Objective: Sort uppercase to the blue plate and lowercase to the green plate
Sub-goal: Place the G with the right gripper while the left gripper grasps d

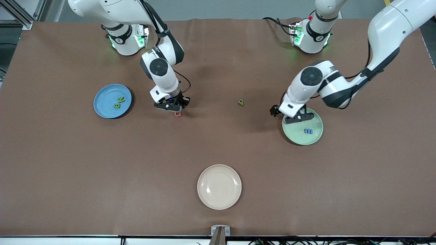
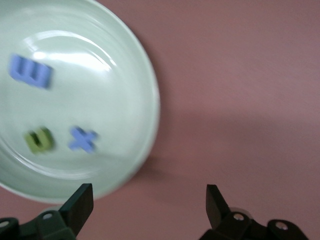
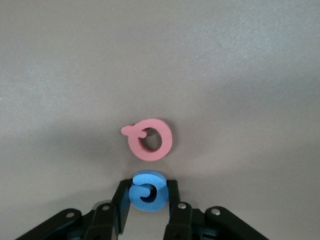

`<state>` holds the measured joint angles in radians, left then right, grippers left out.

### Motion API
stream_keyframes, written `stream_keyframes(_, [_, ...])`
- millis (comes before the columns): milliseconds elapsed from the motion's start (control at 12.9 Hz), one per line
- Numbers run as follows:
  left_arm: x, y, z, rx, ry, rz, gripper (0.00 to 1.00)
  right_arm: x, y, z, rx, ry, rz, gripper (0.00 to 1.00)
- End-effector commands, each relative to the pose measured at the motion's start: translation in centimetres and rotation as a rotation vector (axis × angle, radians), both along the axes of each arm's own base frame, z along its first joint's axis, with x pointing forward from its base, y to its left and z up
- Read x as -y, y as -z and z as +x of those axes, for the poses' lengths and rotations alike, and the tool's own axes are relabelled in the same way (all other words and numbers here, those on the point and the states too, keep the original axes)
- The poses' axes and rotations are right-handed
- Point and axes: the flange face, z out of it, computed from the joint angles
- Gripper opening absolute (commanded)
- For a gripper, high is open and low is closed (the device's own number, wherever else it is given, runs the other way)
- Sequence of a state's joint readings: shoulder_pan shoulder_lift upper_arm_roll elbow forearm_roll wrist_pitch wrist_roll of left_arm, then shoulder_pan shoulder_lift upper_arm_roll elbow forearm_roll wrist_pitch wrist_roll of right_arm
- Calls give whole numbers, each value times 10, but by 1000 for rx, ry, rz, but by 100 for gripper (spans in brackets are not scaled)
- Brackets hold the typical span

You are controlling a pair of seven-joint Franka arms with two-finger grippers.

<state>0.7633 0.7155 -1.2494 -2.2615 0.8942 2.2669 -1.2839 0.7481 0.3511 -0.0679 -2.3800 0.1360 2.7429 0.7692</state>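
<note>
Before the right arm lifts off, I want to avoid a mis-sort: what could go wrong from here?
1. The right gripper is shut on the small blue foam G, and the pinkish-red foam Q lies close beside it on the cloth; a sideways move could nudge it.
2. The grip looks narrow, so the G might twist or drop on its way to the round blue plate.
3. The open left gripper hangs over the pale green plate's rim and could clip it if lowered.

Green plate (image 2: 145,75) glossy; table cover (image 1: 68,163) matt brown; letters foam-like
</note>
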Motion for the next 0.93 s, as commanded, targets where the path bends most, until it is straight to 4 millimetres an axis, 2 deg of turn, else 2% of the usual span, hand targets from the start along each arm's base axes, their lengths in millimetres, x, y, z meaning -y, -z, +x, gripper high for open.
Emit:
stream_keyframes(0, [61, -15, -13, -16, -76, 5, 99, 36, -21, 24, -61, -32, -21, 0])
stream_keyframes(77, [83, -17, -16, -25, -124, -1, 99, 59, -39, 35, -90, -54, -21, 0])
stream_keyframes(232, [124, -2, -27, -34, -203, 31, 99, 105, -69, 42, -93, -105, -6, 0])
stream_keyframes(386, [156, 22, -42, -29, -318, 81, 99, 173, -81, 44, -84, -175, 2, 0])
stream_keyframes(541, [173, 43, -56, -33, -419, 109, 99, 242, -89, 37, -75, -243, 23, 0])
stream_keyframes(696, [179, 58, -62, -57, -495, 112, 99, 309, -84, 29, -70, -305, 39, 0])
stream_keyframes(850, [183, 58, -61, -64, -544, 78, 99, 351, -68, 13, -49, -332, 39, 0])
